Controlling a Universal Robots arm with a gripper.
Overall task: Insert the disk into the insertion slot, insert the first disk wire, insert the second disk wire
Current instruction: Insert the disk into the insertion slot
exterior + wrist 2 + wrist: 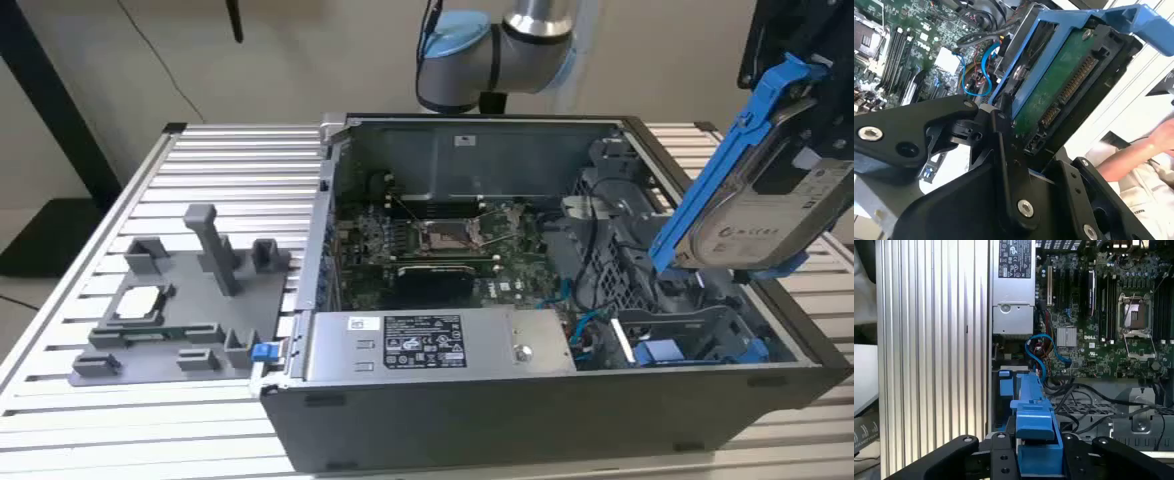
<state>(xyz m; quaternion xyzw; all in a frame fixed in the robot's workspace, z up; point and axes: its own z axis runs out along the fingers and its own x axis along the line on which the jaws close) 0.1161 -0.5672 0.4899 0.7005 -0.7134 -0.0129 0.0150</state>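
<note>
The disk, a silver-grey drive with a white label in a bright blue carrier, hangs tilted above the open PC case on the exterior view's right. My gripper is shut on the carrier's end, its black fingers clamped on either side. The second wrist view shows the disk's green board and connectors. The insertion slot, a grey bay with blue clips, lies below the disk in the case's near right corner. A blue disk wire loops loose beside the bay; the same blue wire shows under the disk.
The grey power-supply box runs along the case's front wall, and the motherboard with its CPU socket sits behind it. A grey fixture tray rests on the slatted table. A person's arm is near the disk.
</note>
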